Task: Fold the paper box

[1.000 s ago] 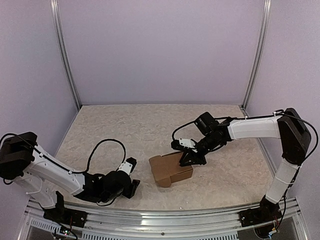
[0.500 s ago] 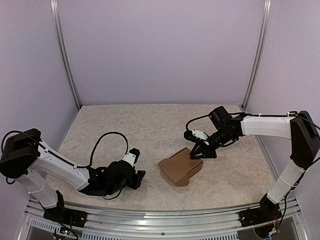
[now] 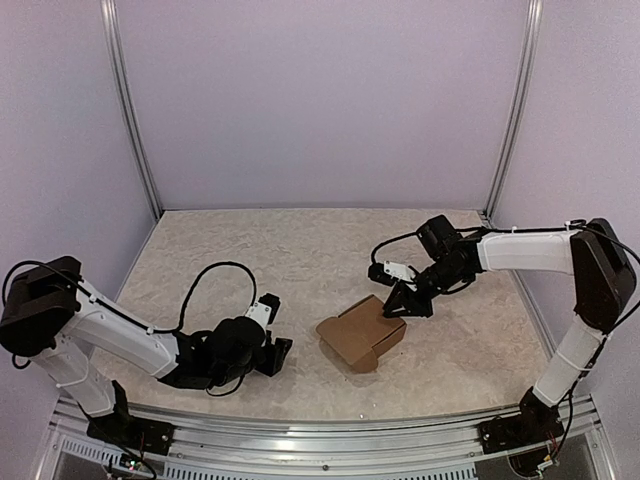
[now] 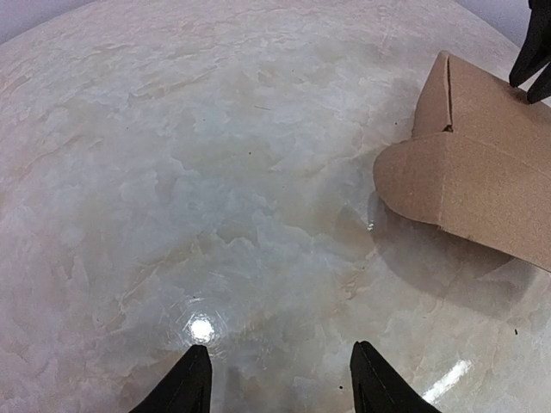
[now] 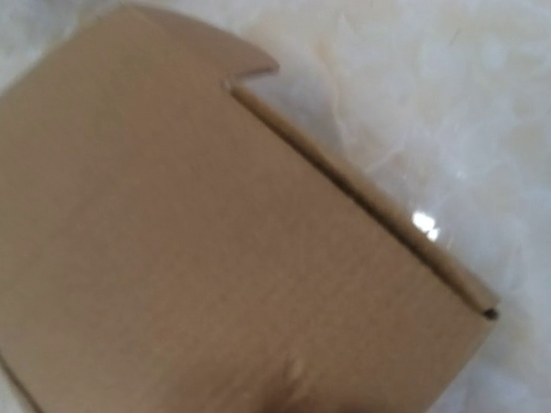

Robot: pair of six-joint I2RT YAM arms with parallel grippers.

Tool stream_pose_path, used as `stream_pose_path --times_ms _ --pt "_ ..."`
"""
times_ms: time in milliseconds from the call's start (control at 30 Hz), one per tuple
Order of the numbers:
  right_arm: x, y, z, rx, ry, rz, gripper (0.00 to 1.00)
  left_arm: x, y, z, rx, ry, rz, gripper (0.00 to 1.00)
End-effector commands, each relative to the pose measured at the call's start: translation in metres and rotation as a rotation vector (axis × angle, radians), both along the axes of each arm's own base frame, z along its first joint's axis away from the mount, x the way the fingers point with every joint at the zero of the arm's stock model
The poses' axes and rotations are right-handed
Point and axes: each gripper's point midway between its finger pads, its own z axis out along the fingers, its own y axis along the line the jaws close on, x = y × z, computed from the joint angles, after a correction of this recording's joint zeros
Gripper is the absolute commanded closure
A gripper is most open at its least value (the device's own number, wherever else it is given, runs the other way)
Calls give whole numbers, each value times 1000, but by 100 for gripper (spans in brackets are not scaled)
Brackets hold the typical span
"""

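The paper box [image 3: 360, 338] has been shifted rightward and turned since a second ago, and the right gripper [image 3: 405, 304] has been moved with it. At lower left of centre, the left gripper [image 3: 280, 352] is seen low over the table [image 3: 250, 250], jaws held about half open, nothing gripped. The box is found just right of centre. At its upper right edge the right gripper is set, fingers nearly together; whether cardboard is pinched cannot be told.
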Motion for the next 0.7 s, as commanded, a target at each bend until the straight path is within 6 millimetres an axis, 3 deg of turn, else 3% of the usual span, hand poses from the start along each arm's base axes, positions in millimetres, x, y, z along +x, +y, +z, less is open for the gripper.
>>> stream_pose_path --times_ms 0,100,233,367,433,500,667 --pt "12 -3 -7 -14 15 -31 84 2 -2 10 -1 -27 -19 46" --pt "11 -4 -2 -5 11 -31 84 -2 -14 21 -37 -37 -115 43" --pt "9 -6 0 -7 -5 -27 83 -5 -33 53 -159 -33 -260 32" --pt "7 -8 -6 -17 3 -28 83 18 -41 83 -302 61 -303 22" --pt "6 -8 -7 -17 9 -25 82 28 -48 83 -311 153 -300 23" --pt "6 -9 -7 -19 3 -28 82 34 -56 69 -301 280 -298 24" --pt "5 -11 -8 -29 -6 -21 82 25 -81 54 -375 515 -407 29"
